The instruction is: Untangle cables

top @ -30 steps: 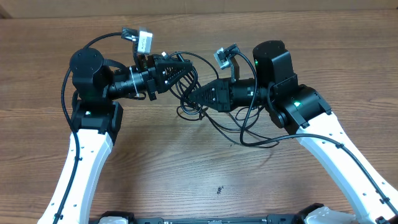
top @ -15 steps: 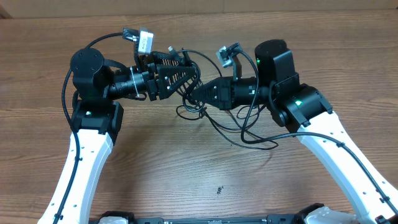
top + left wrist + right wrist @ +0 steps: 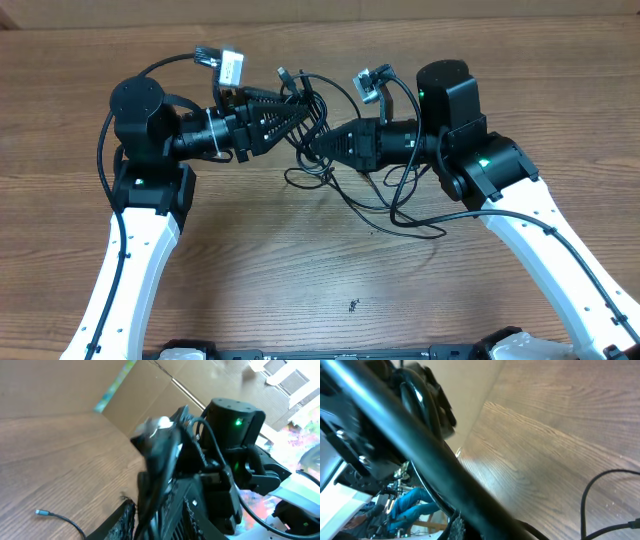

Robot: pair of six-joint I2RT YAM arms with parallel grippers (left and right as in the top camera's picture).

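The cables (image 3: pixel 318 100) are thin black cords tangled mid-table between the two arms. Loops trail toward the front (image 3: pixel 410 215), and one plug end (image 3: pixel 283 73) sticks up at the back. My left gripper (image 3: pixel 303 108) points right, its fingers narrowed on a bundle of strands. The left wrist view shows that dark bundle between the fingers (image 3: pixel 125 517). My right gripper (image 3: pixel 312 148) points left just below it, shut, with strands meeting at its tip. A loose cable with a silver plug (image 3: pixel 41 512) sticks out in the air above the wood. Another strand (image 3: pixel 587 497) curves across the right wrist view.
The wooden table (image 3: pixel 300 280) has a small dark speck (image 3: pixel 352 304) near the front. A cardboard wall (image 3: pixel 300 10) runs along the back edge. The arms' own thick cables and a white tag (image 3: pixel 230 65) sit above the left wrist.
The left gripper opened wide, then narrowed again around the strands. The right gripper moved slightly toward the back of the table.
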